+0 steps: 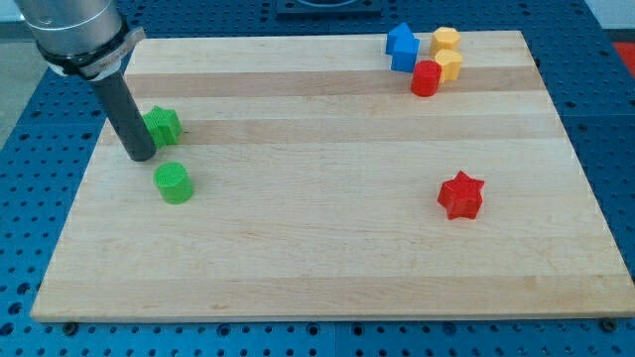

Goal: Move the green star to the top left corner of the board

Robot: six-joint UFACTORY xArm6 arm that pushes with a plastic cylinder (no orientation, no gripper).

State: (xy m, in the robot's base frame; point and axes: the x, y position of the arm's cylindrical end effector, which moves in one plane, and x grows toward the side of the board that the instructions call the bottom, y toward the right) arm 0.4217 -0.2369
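Observation:
The green star (163, 125) lies on the wooden board (327, 248) at the view's left, below the board's top left corner. My tip (141, 157) rests on the board just left of and slightly below the star, touching or almost touching its lower left side. The dark rod partly hides the star's left edge. A green round block (175, 183) lies just below and right of my tip.
At the view's top right stands a cluster: a blue block (402, 47), two yellow blocks (445, 41) (449, 65) and a red block (426, 77). A red star (460, 195) lies at the right, below the middle.

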